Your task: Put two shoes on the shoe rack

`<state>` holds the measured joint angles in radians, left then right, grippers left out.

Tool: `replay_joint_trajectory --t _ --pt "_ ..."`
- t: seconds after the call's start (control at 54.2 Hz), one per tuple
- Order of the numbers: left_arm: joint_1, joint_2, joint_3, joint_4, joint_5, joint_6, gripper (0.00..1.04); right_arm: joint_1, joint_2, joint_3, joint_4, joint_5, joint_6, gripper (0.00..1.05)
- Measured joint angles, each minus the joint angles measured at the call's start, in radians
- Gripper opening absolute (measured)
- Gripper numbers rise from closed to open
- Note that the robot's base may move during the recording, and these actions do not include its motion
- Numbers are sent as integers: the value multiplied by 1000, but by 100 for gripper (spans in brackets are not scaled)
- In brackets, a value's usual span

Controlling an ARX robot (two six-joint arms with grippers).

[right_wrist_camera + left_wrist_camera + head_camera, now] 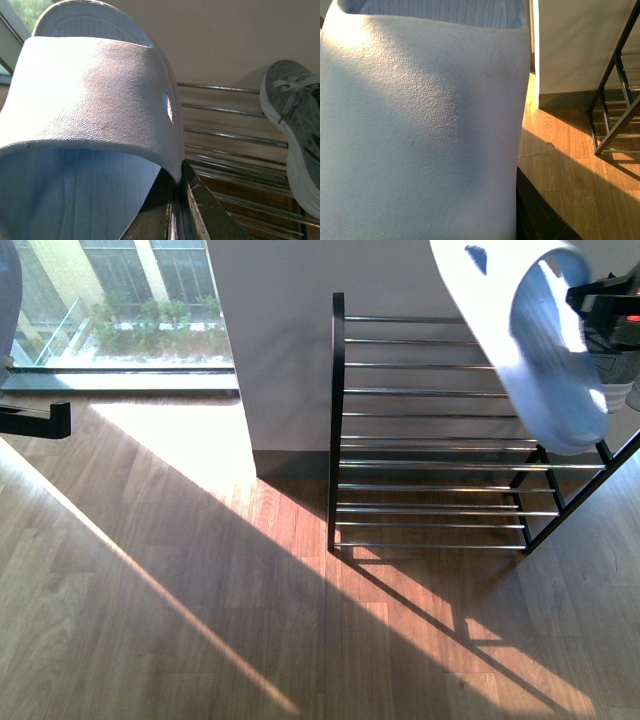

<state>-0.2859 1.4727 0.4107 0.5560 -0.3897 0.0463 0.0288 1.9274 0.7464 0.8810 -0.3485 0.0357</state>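
Showing the right gripper [175, 190] clamped on a pale blue foam slide sandal [550, 360], long axis steeply tilted, over the right end of the black-framed, silver-rodded shoe rack [337, 420].

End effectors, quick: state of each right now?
Left end effector: closed on a pale blue foam slide sandal, jaws mostly hidden.
Right end effector: closed on the other pale blue foam slide sandal, pinching its strap edge.
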Motion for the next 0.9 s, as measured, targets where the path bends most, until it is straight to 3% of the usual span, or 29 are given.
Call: replay_joint_trajectory --t 0.332,0.627,0.904 --pt "-1 0 0 0 4 0 2 69 362 483 -298 140 -132 1" --pt "-1 0 0 0 3 0 2 46 674 947 -520 383 -189 1" --pt "-1 0 0 0 4 0 2 15 840 1228 -624 519 -177 1"
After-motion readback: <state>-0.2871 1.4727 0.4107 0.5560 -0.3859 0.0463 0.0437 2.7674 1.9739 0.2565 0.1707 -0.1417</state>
